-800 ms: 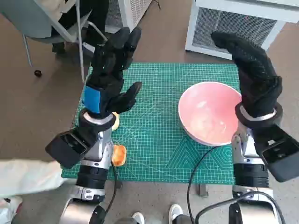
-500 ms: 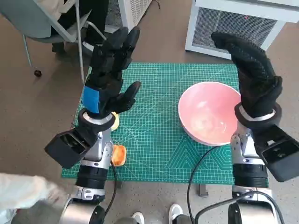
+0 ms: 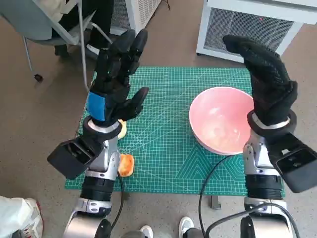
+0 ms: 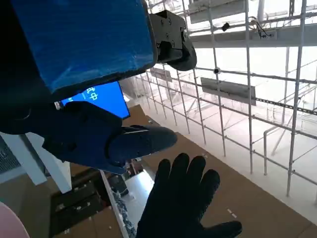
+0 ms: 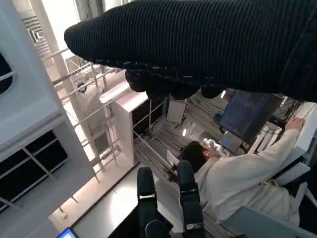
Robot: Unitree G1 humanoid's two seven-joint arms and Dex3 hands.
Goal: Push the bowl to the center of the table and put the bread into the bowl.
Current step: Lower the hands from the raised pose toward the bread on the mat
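Bread (image 3: 126,164) lies on the near left part of the green mat (image 3: 163,144), just beside the left arm, and only the head view shows it. The arm hides part of it. A pale yellow thing (image 3: 121,130) peeks out a little farther back, mostly hidden too.

The pink bowl (image 3: 222,119) sits on the right side of the surface, not in the middle. The head view shows nearly all of it. The left wrist view shows only a tiny pink edge (image 4: 6,220) in one corner.

The left robot hand (image 3: 118,79) is held up above the left side of the mat. Its fingers are spread wide and it holds nothing. The left wrist view shows its blue tape (image 4: 81,39) up close.

The right robot hand (image 3: 265,74) is up too, just beside the bowl's right rim. Its fingers are apart and bent forward a bit at the tips, and it is empty. The left wrist view also shows this gloved hand (image 4: 181,198) with its fingers fanned out.

The right wrist view looks away from the surface. It shows a person (image 5: 233,178) in pale clothes sitting in a chair, and the tips of the left hand's fingers (image 5: 146,191). The head view shows just a pale shoe (image 3: 17,220) on the floor at the near left.
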